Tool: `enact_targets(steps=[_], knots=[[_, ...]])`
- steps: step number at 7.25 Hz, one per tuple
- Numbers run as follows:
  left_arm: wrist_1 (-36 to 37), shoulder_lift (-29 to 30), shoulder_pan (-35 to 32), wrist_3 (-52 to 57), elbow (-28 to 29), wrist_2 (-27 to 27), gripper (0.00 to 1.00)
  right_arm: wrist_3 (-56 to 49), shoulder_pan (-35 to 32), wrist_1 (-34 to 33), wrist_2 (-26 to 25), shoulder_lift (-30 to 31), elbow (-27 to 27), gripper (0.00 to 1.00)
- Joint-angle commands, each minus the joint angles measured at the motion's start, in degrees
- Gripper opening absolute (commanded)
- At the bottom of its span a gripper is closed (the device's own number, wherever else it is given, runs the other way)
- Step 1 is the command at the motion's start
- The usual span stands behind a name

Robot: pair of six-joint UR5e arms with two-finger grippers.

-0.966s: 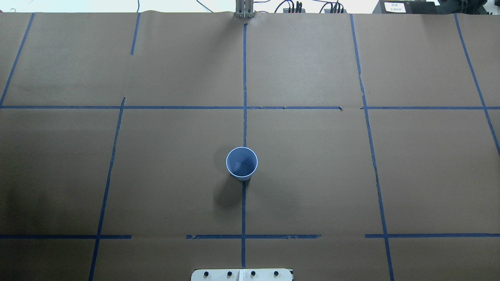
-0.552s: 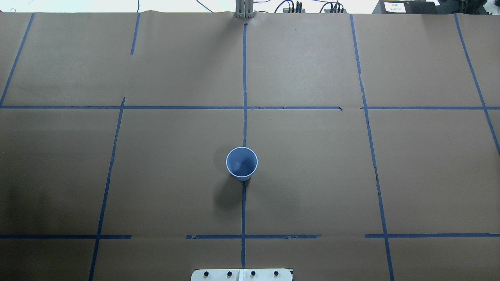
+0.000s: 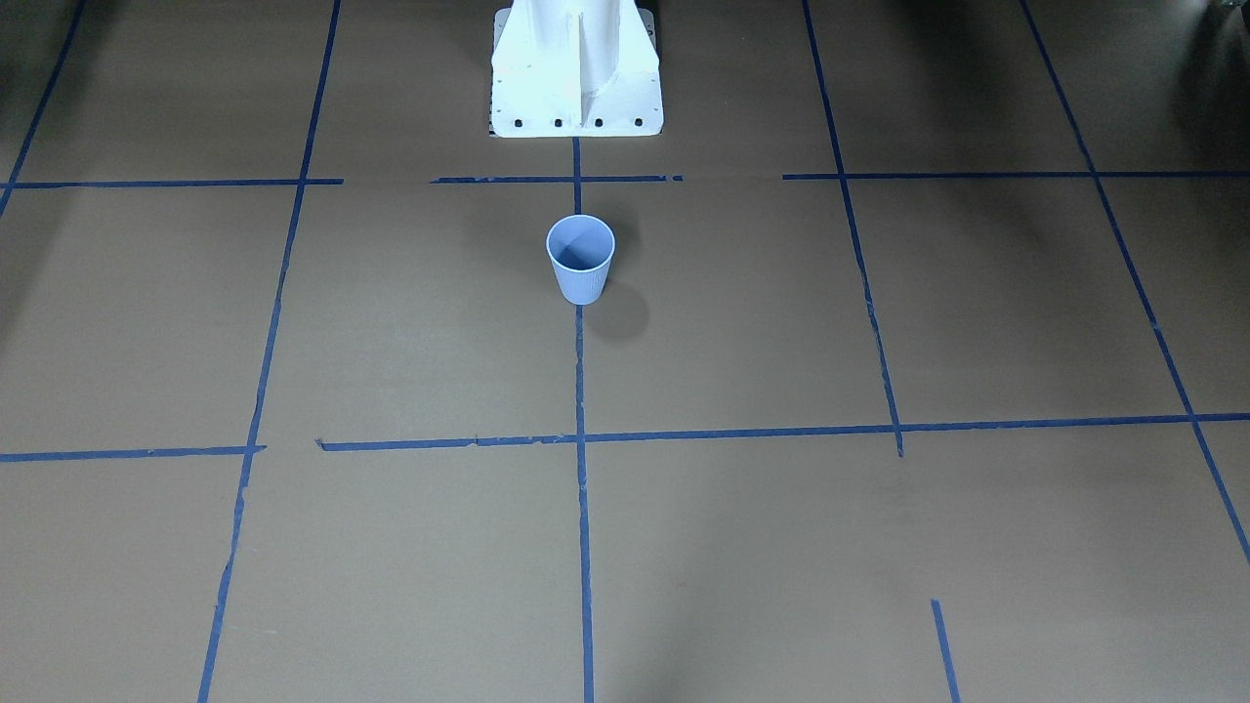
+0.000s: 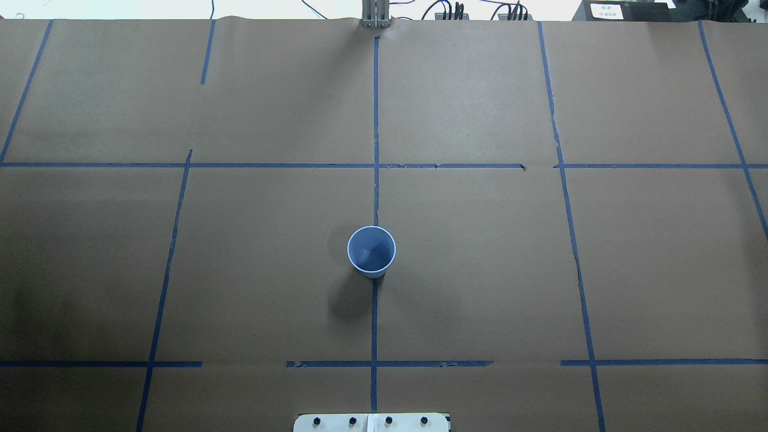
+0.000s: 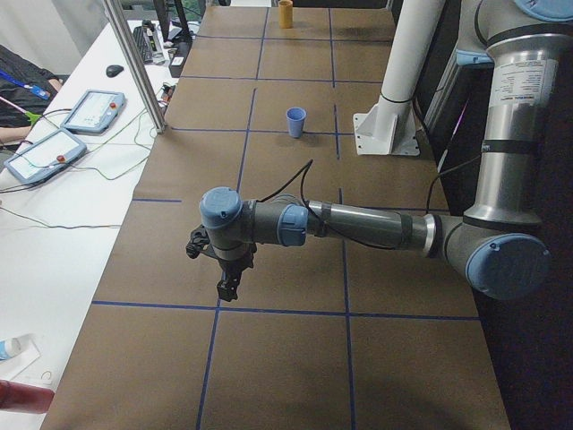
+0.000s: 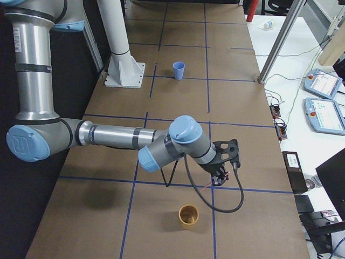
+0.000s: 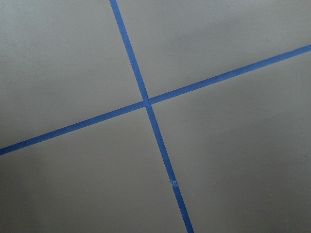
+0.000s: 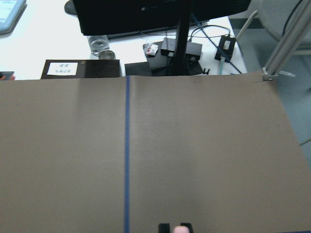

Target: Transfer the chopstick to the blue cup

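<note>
The blue cup (image 4: 371,251) stands upright and empty at the table's middle, near the robot's base; it also shows in the front view (image 3: 581,256). My right gripper (image 6: 221,178) is far from the cup, high over the table's right end. In the right wrist view its fingertips (image 8: 164,227) sit close together on a pale pink chopstick (image 8: 178,230). That chopstick (image 6: 207,186) sticks out sideways under the gripper. My left gripper (image 5: 226,288) points down over the table's left end; I cannot tell whether it is open or shut.
A yellow-brown cup (image 6: 188,215) stands upright close to my right gripper, toward the table's end. Blue tape lines (image 7: 146,103) cross under my left wrist. Monitors, cables and boxes (image 8: 167,48) lie beyond the table's far edge.
</note>
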State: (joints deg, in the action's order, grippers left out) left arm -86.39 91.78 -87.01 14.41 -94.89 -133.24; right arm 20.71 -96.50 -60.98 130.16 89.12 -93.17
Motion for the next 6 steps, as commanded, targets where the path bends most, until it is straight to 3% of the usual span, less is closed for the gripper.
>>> enact_targets(steps=[1, 4, 6], knots=[[0.0, 0.06, 0.0, 0.0, -0.03, 0.0, 1.0, 8.59, 13.19, -14.39, 2.3, -5.52, -9.71, 0.02], [0.0, 0.06, 0.0, -0.26, 0.14, -1.39, 1.0, 26.18, 31.32, -14.69, -2.18, -14.39, -9.93, 0.02], [0.0, 0.24, 0.17, -4.3, 0.5, -4.31, 1.0, 34.61, 36.97, -15.04, -2.72, -19.66, -10.28, 0.02]])
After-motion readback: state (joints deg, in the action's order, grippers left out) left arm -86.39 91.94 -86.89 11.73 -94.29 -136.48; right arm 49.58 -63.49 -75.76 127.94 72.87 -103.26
